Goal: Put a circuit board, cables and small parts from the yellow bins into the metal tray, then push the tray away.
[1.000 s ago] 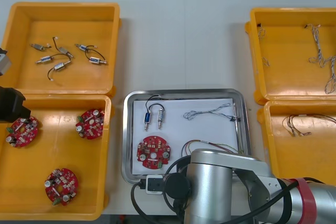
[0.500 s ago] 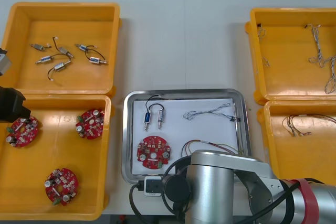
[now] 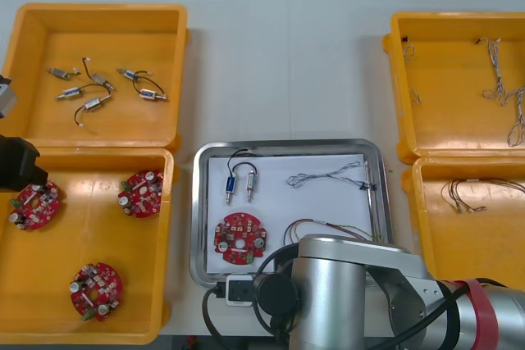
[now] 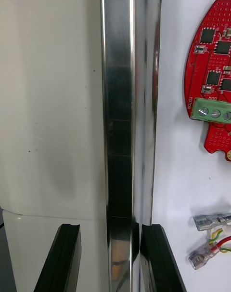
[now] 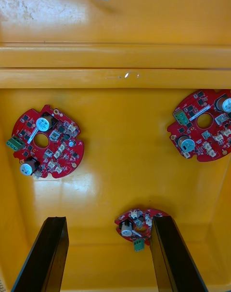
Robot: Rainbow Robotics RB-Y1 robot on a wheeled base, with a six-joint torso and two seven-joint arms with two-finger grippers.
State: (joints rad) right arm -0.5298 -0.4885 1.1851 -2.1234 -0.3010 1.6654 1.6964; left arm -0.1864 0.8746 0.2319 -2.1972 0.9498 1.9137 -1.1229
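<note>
front: metal tray [image 3: 287, 147] lower centre, circuit board [image 3: 239, 238] inside | right wrist: my right pincer [image 4: 109, 229] released, astride the tray rim; inner finger near red and yellow cable [image 4: 214, 241], so a push may snag it or skew the tray | left wrist: left pincer [image 5: 108, 219] released over yellow bin [image 5: 115, 60]

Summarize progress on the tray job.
Done: metal tray holds a circuit board, small metal parts, a twisted cable and a red and yellow cable. In hand: right gripper straddles the tray's near rim, fingers open. Left gripper idle over the board bin. Remaining: the push.
</note>
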